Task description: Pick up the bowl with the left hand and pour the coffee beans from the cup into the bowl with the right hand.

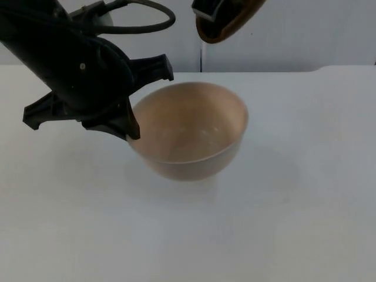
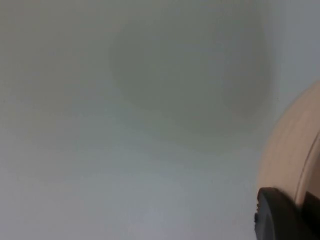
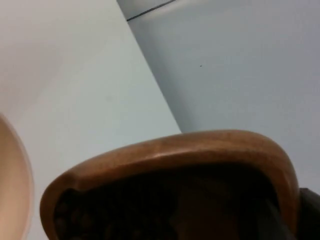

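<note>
The left gripper [image 1: 134, 100] is grasping the beige bowl [image 1: 191, 129] by its left rim, jaws clenched on the wall, and is holding it above the white surface [image 1: 294, 223], where its shadow is falling. The right gripper [image 1: 207, 10] is gripping the brown wooden cup [image 1: 229, 23] up near the grey partition wall [image 1: 305, 35], tilting it over the bowl's far side. Coffee beans [image 3: 115, 215] are lying dark inside the cup's mouth.

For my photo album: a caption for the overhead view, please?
Left pincer grips a beige bowl's rim; a brown wooden cup hangs above.
</note>
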Motion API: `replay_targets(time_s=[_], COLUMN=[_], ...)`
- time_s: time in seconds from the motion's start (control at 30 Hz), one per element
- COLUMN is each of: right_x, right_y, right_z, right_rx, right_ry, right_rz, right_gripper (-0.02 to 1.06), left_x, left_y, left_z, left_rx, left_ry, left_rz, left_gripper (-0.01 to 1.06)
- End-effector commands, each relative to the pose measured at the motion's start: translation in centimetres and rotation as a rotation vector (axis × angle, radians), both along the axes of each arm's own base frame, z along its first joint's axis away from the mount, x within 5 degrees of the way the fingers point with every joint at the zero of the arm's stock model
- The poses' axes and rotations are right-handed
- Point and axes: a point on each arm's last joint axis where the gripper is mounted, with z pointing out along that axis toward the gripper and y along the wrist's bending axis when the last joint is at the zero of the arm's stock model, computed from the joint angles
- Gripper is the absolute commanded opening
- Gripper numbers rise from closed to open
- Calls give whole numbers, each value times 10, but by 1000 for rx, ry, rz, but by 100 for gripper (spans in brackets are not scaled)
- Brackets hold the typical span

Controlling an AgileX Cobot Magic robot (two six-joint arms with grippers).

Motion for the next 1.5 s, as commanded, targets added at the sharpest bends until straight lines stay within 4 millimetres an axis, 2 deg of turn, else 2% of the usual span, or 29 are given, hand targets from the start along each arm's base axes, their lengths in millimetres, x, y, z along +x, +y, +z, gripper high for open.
replay_targets(time_s=[0.0,1.47], right_x=[-2,-19], right_y=[1,15], right_z=[5,17], right_rx=[-17,-199], right_ry=[-39,-162], right_rz=[7,113], right_gripper=[0,0], left_x=[1,1], left_y=[0,-1], left_z=[3,3], left_rx=[-21,-36], left_ry=[-12,-9], left_rz=[22,33], left_gripper=[0,0])
